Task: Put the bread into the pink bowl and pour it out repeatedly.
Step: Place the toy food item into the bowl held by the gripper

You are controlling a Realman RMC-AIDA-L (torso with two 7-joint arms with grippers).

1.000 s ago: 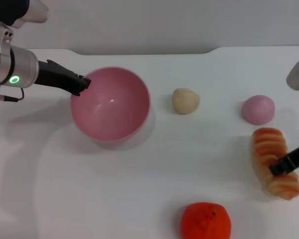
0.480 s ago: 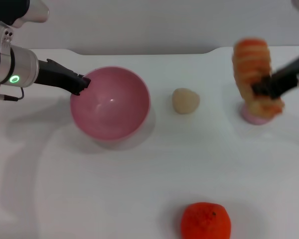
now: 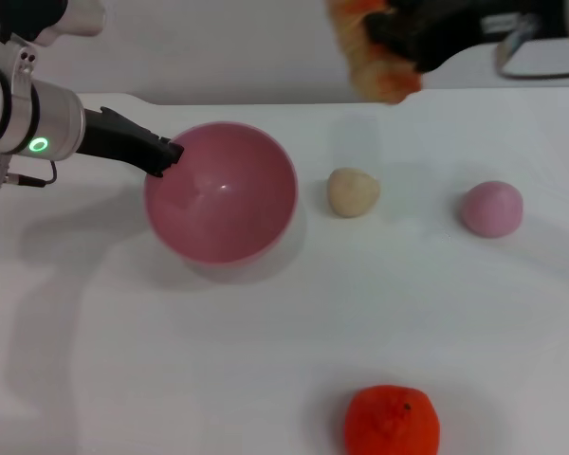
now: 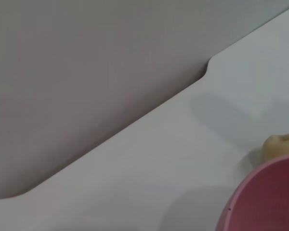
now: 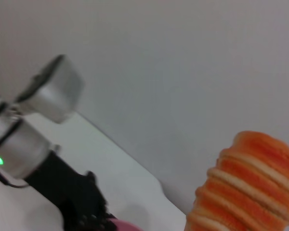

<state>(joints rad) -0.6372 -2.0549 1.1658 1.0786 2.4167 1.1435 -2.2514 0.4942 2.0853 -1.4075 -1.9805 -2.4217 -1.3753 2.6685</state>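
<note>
Both end effectors grip: right (image 3: pixel 398 43) holds bread (image 3: pixel 365 57) aloft, left (image 3: pixel 166 156) pinches pink bowl (image 3: pixel 223 194) rim

Bread (image 3: pixel 375 57) blurred, cut by head view's upper edge; right gripper (image 3: pixel 412 38) fingers indistinct against it.

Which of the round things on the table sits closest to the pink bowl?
The beige ball, just to the right of the bowl; the pink ball and orange fruit lie farther off.
</note>
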